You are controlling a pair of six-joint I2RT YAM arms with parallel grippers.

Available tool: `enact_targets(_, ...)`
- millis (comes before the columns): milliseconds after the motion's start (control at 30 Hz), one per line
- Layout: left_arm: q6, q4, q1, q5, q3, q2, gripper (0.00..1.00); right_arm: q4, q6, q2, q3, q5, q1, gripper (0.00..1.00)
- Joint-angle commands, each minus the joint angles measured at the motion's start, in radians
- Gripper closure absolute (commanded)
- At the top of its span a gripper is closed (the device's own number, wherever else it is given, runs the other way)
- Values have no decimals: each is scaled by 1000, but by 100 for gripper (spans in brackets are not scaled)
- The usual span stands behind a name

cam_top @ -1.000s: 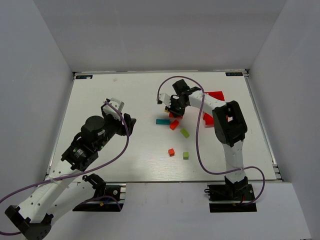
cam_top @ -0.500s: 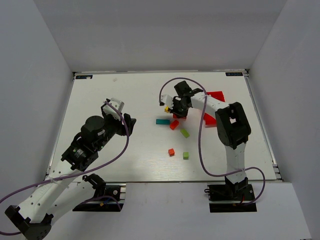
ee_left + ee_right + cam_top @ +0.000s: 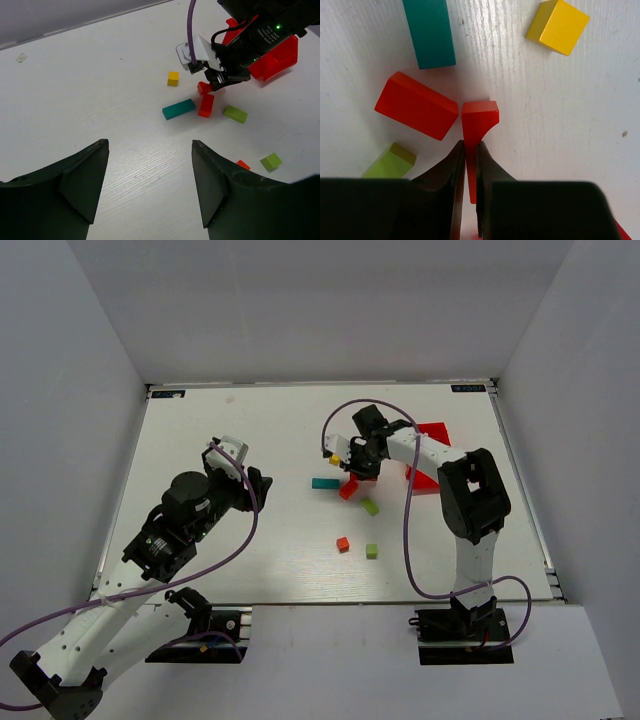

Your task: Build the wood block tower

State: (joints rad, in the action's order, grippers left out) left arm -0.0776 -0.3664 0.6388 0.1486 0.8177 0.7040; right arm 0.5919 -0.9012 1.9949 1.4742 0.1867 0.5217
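My right gripper [image 3: 356,464] is shut on a narrow red block [image 3: 480,120], held low over the table, touching or nearly touching a red bar [image 3: 416,105]. Around it lie a teal bar [image 3: 429,31], a yellow cube [image 3: 558,26] and a lime-green block [image 3: 390,162]. From above I see the teal bar [image 3: 325,483], red bar [image 3: 348,489], yellow cube [image 3: 335,459], lime-green block [image 3: 370,506], an orange-red cube [image 3: 342,544] and a lime cube [image 3: 371,551]. All lie singly, none stacked. My left gripper [image 3: 232,450] is open and empty, well left of the blocks.
A red plastic bin [image 3: 430,435] lies tipped at the back right, just behind my right gripper; it also shows in the left wrist view [image 3: 272,55]. White walls close the table on three sides. My right arm's purple cable loops over the blocks.
My right gripper has shifted a little to the right and nearer with the red block, uncovering the yellow cube. The left arm has not moved.
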Motion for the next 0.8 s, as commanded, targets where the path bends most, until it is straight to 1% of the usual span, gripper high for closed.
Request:
enact_targets(0,6,1,-4,-9,-3,-3,23,14,-31,-48,-18,34,4,100)
enact_targets(367,6,1,-4,0,-3,-3,23,32,-61,-73,-29,63,20,100)
enact_targets(467,6,1,-4,0,-3,-3,23,35,-73,-93,-55,71,27,100)
enact_targets(767,6,1,-4,0,-3,-3,23,123,-134,-93,-80,79,98,100)
